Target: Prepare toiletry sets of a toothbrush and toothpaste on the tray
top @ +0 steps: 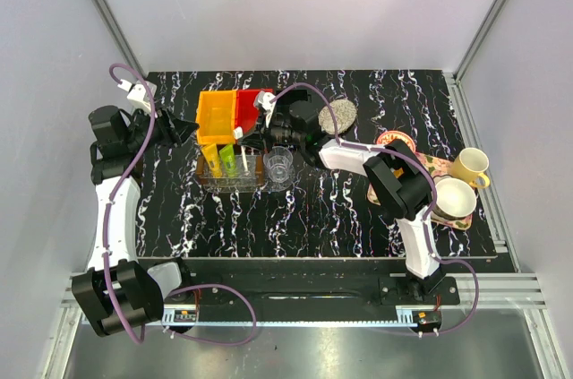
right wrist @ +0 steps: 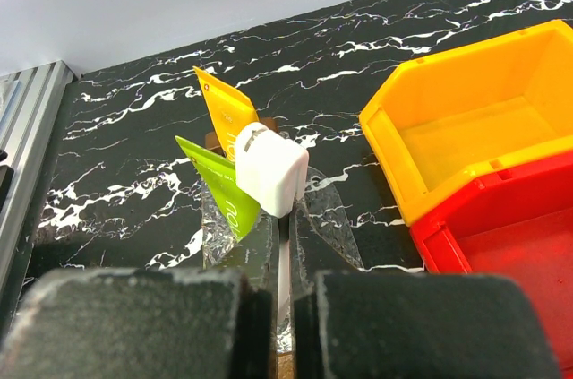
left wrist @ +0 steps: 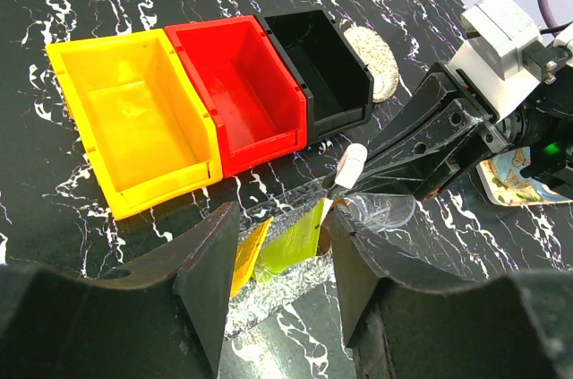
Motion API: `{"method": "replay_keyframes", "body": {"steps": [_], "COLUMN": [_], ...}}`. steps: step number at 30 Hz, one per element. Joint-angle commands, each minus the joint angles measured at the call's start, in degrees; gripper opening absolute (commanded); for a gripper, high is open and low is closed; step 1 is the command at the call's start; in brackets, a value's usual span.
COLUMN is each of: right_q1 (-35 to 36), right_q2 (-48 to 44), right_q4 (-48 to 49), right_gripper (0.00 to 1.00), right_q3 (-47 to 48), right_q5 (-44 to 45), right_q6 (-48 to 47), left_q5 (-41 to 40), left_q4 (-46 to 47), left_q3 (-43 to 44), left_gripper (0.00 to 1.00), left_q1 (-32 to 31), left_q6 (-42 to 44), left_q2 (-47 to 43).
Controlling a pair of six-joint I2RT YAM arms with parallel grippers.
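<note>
A clear tray (top: 215, 180) holds a yellow toothpaste tube (top: 211, 158) and a light green one (top: 227, 160), both leaning upright. My right gripper (top: 253, 135) is shut on a slim white toothbrush (right wrist: 269, 168) with a capped head, holding it over the tray next to the tubes. The green tube (right wrist: 224, 198) and the yellow tube (right wrist: 228, 110) stand just beyond the head. My left gripper (top: 185, 132) is open at the tray's left end. Its fingers (left wrist: 206, 280) straddle the view of both tubes (left wrist: 291, 240); it holds nothing.
A yellow bin (top: 218, 116), a red bin (top: 251, 103) and a black bin (left wrist: 322, 61) stand in a row behind the tray. A clear cup (top: 279, 164) is right of the tray. A grey round pad (top: 338, 115) and a patterned tray (top: 428, 162) with a yellow mug and a white bowl lie right.
</note>
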Motion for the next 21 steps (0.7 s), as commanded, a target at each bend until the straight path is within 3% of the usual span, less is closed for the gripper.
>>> {"method": "replay_keyframes", "body": {"steps": [1,21], "right_q1": [0.84,1.02], "right_q2": [0.06,-0.64], "right_q4": [2.89,2.71], "right_gripper": [0.00,0.00], "right_q3": [0.15,-1.34], "right_q5": [0.22,0.57], "right_q6": [-1.32,-2.28], "left_q5": [1.48,1.92], "left_q4": [2.68,3.47], "left_q3": [-0.03,-0.64], "left_gripper": [0.49,0.49], "left_q1": [0.38,0.73], "left_q6": [-0.13,-0.66], "left_q2": [-0.29,0.24]}}
